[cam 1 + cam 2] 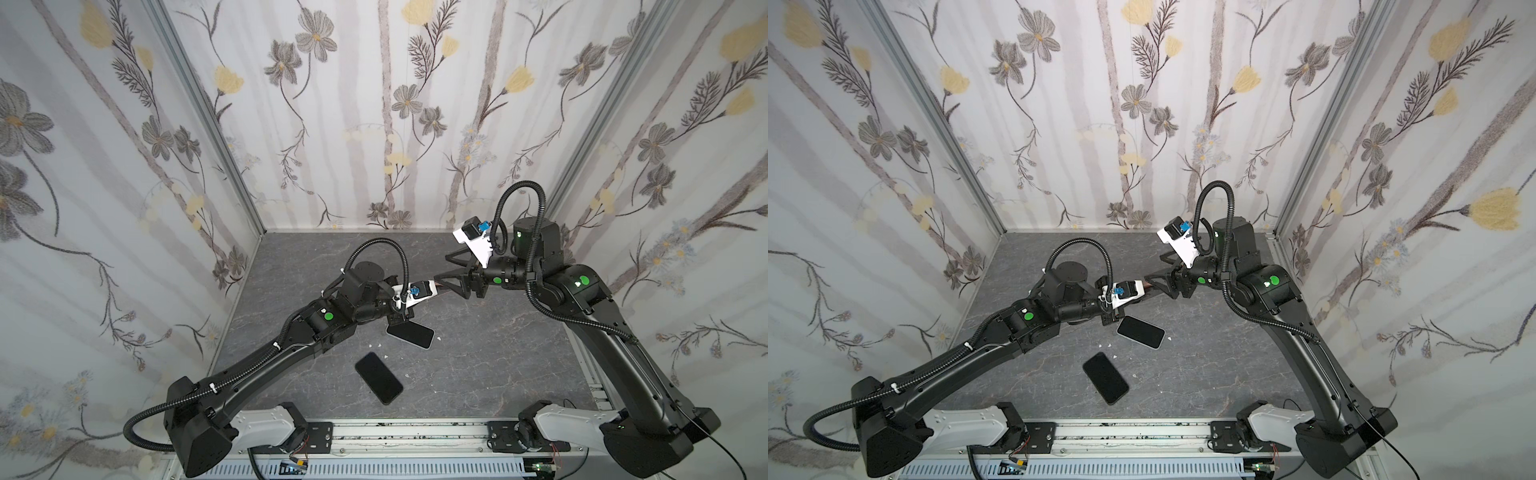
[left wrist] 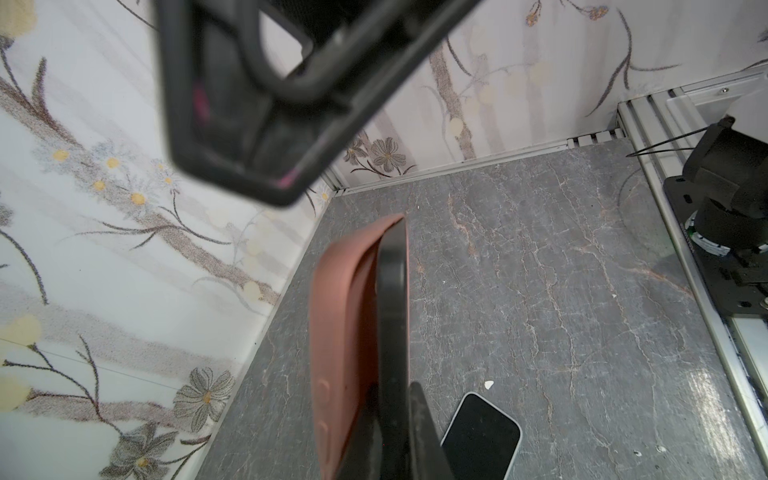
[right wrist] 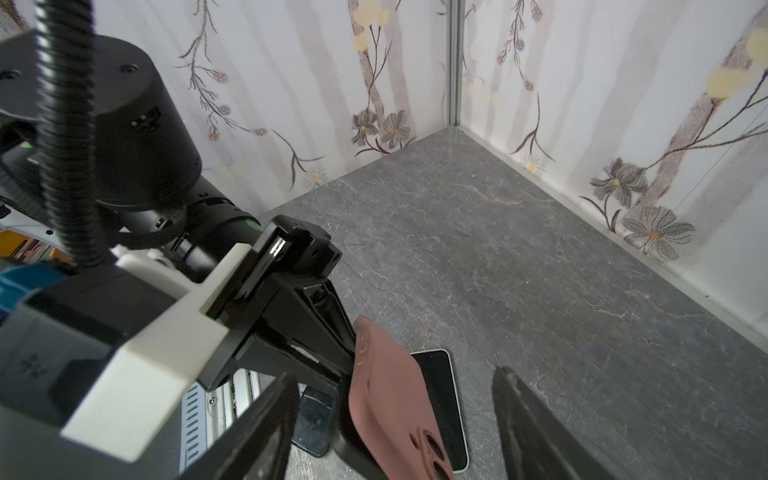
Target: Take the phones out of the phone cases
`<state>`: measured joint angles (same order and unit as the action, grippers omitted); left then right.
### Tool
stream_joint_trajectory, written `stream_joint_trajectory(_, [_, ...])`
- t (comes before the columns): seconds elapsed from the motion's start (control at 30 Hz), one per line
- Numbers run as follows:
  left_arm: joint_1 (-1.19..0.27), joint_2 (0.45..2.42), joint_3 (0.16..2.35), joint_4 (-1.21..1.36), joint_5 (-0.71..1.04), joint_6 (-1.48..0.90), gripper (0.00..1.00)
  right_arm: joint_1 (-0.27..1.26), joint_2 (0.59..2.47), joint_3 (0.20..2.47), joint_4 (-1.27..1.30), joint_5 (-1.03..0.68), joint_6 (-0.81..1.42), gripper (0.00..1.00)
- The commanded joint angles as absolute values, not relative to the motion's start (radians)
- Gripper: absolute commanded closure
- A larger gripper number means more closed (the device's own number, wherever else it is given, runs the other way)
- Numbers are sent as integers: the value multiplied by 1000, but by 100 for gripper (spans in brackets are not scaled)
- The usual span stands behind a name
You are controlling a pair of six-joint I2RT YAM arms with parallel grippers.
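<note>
My left gripper [image 2: 392, 444] is shut on one end of the black phone [image 2: 392, 324] and holds it edge-up above the table. The terracotta phone case [image 2: 345, 332] bows away from the phone along one side, while its other lip still hugs the phone's edge. In the right wrist view the case [image 3: 390, 399] shows its back and camera holes. My right gripper [image 3: 395, 374] is open, with a finger on either side of the case and touching neither. In both top views the right gripper [image 1: 441, 267] [image 1: 1153, 268] meets the left wrist at mid-table.
Two bare phones lie on the grey table: a white-rimmed one [image 1: 410, 336] [image 2: 482, 436] just below the held phone, and a black one [image 1: 379, 377] nearer the front. Small white chips [image 1: 380, 345] are scattered around them. Papered walls close three sides, and a metal rail [image 1: 415, 434] runs along the front.
</note>
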<state>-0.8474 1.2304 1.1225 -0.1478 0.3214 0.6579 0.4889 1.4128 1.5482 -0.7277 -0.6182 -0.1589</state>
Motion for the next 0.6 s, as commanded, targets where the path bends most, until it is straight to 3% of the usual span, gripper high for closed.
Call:
stream_joint_trajectory(0.0, [-853, 1232, 1137, -106, 312, 700, 100, 489, 1435, 1560, -770, -599, -173, 27])
stream_joint_trajectory(0.57, [-862, 1235, 1138, -109, 303, 699, 100, 489, 1485, 1569, -842, -599, -208, 32])
